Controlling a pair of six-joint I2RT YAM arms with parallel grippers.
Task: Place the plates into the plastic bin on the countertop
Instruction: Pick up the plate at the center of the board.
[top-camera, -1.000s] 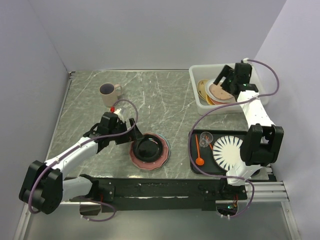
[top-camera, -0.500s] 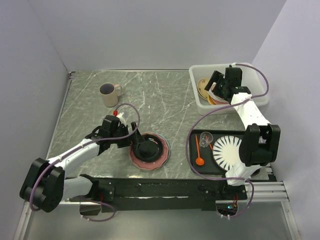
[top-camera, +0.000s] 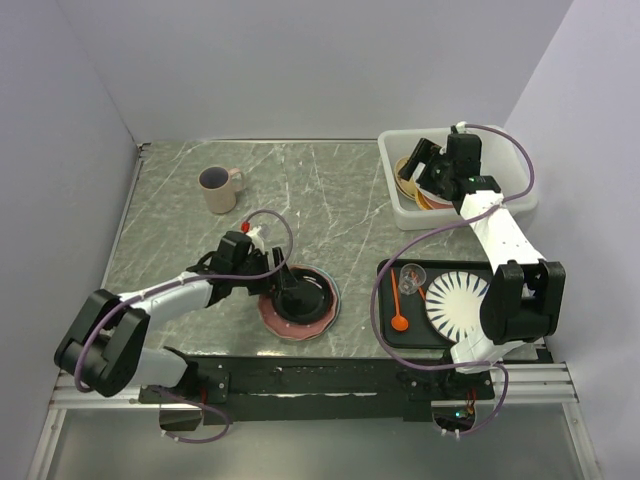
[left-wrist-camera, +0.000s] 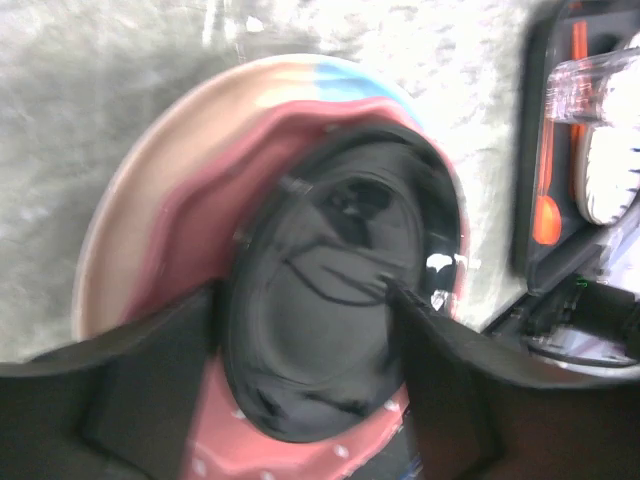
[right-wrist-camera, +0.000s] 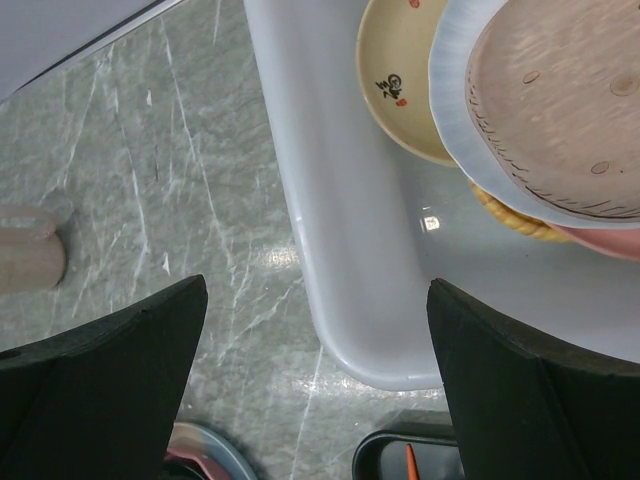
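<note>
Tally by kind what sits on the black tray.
Striped plate: 1
Glass: 1
Orange spoon: 1
Other orange utensil: 1
Total: 4

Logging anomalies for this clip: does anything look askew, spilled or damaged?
Only the plates in the bin: they overlap off-centre rather than stacking neatly. Nothing looks spilled or broken.
</note>
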